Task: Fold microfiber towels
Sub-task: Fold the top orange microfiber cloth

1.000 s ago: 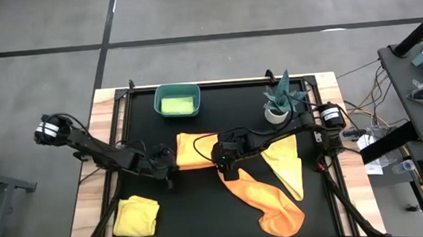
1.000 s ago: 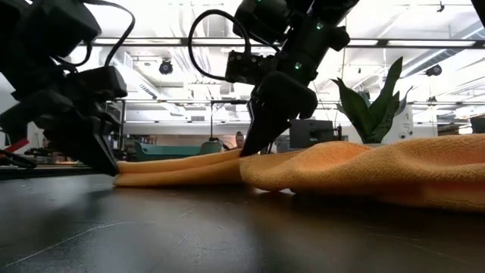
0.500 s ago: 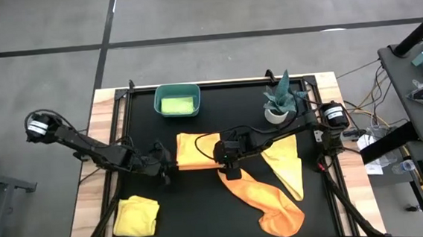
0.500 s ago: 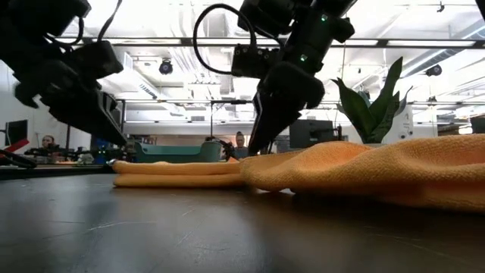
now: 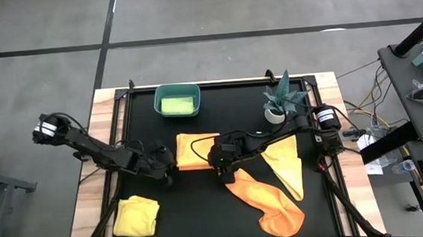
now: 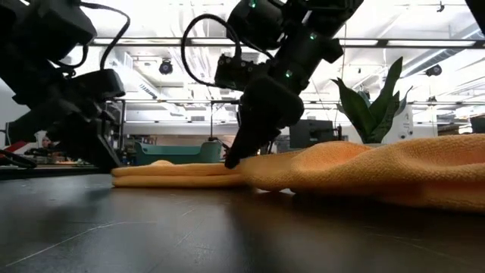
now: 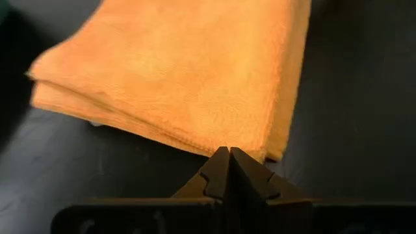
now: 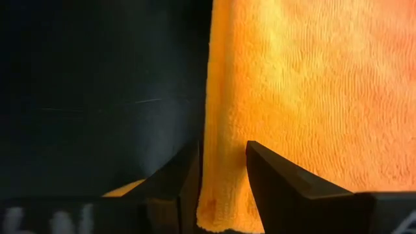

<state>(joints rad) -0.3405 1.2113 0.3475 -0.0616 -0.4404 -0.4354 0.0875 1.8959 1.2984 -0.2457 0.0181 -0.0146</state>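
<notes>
The right gripper stands with its fingers parted a little over the near edge of the folded orange towel, one finger on the bare mat and the other over the cloth, so that the hem lies in the gap; the right wrist view shows this straddle directly, with the orange towel filling the far side and its rolled edge running between the two dark fingers. This posture reads as a set-up for pinching the hem, though no grip is made yet. Under the right gripper lies the folded orange towel, stacked in flat layers. On its far side the left gripper waits with its jaws fully shut and empty, tip just short of the folded towel's corner; the left wrist view shows the closed tip at the layered edge with no cloth between the fingers. Past the loose towel from the right gripper, a yellow towel lies spread out unfolded; a second yellow towel sits bunched near the left arm's side. The green towel rests in the teal bin across the table, with a potted plant near the right arm's base. The low view alone shows the right gripper touching down at table level where the two orange towels meet; the high view alone gives the overall layout.
</notes>
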